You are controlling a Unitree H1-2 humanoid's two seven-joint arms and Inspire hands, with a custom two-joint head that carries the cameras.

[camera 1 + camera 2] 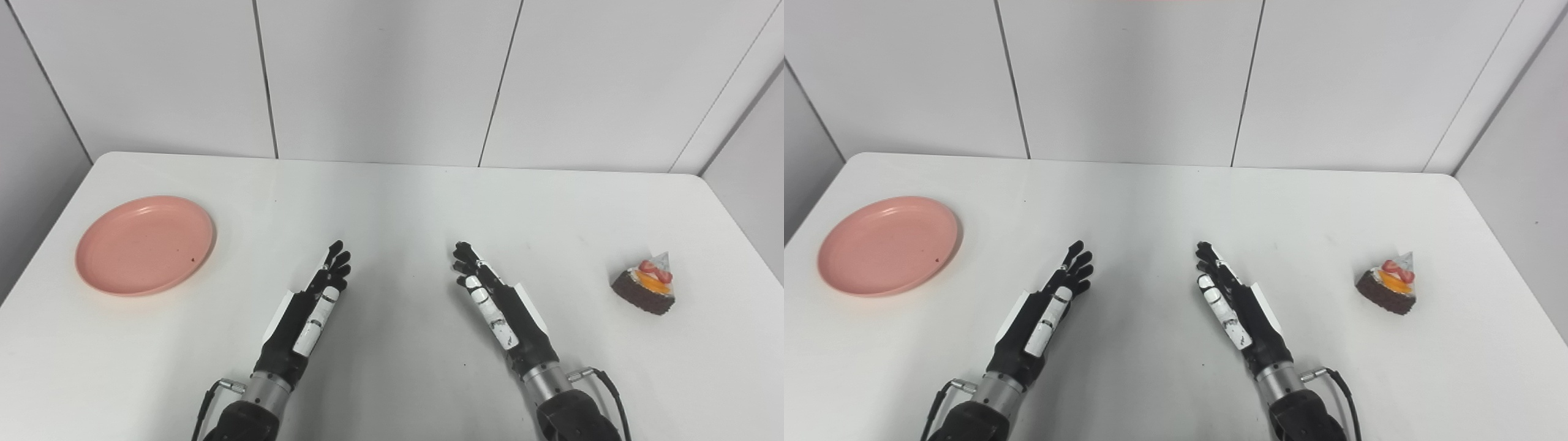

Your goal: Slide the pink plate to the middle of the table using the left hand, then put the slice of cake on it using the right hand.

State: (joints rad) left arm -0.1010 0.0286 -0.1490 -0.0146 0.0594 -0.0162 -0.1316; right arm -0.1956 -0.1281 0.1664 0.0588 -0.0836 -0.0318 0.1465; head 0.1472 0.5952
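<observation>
White counter (392, 202): I see pink plate (146, 245) well left of my released left hand (312, 306); cake slice (645, 283) right of my released right hand (493, 303).

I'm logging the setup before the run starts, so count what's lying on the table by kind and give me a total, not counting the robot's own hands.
Pink plate: 1
Slice of cake: 1
Total: 2
Both lie on the white table, the plate at the left side, the cake at the right; neither hand touches them.
</observation>
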